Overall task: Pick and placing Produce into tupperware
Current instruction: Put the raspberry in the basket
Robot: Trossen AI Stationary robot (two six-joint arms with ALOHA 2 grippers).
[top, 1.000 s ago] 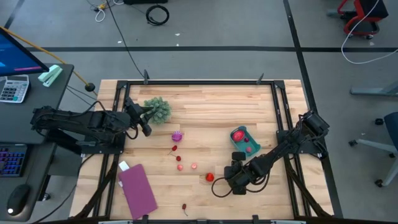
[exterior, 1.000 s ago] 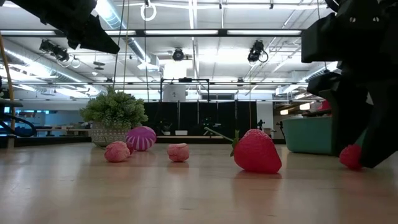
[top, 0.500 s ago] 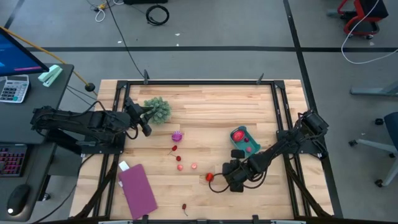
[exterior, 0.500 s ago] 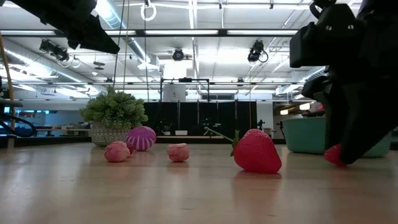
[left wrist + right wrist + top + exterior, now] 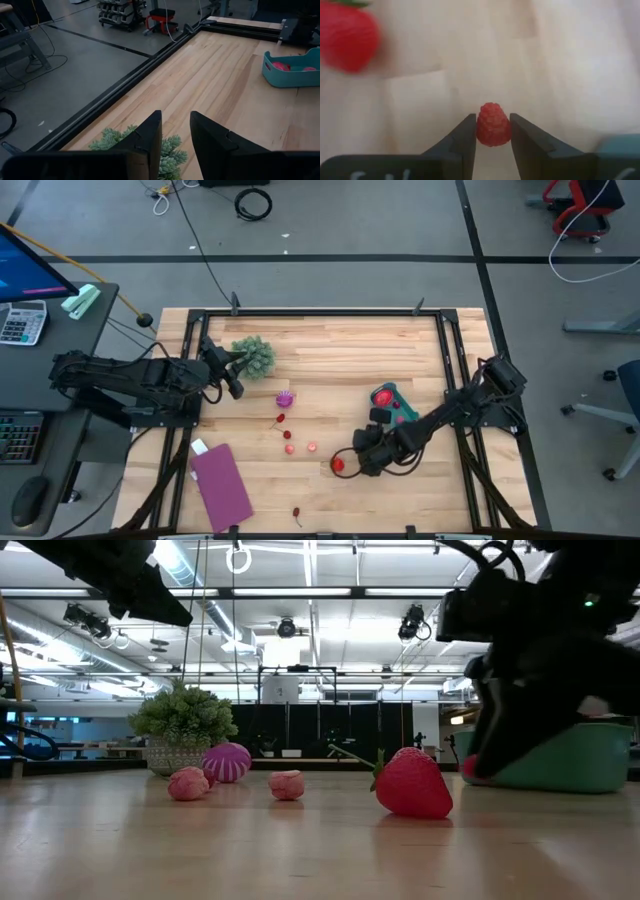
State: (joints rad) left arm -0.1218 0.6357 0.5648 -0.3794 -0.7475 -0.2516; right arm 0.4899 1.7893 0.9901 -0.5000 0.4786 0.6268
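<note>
Right hand (image 5: pixel 492 135) pinched a red raspberry (image 5: pixel 493 124) between its two fingers, low over the bench (image 5: pixel 340 360), near the front and right of middle. In the high view the right hand (image 5: pixel 345 464) sat just left of the teal tupperware (image 5: pixel 393 401), apart from it; the tub was partly covered by the arm and had red pieces inside. Wrist view showed bare wood under the raspberry and a strawberry (image 5: pixel 345 35) lying off to one side, plus a teal corner at the edge.

Other produce lay loose on the bench: strawberry (image 5: pixel 412 783) near the front, two pink pieces (image 5: pixel 188 783) and (image 5: pixel 286 784) further back, purple ball (image 5: pixel 227 761) beside the leafy green clump (image 5: pixel 183 720).

Left hand (image 5: pixel 172 140) waited at the left rear of the bench, over the green clump (image 5: pixel 167 152), fingers spread slightly with nothing between them.
</note>
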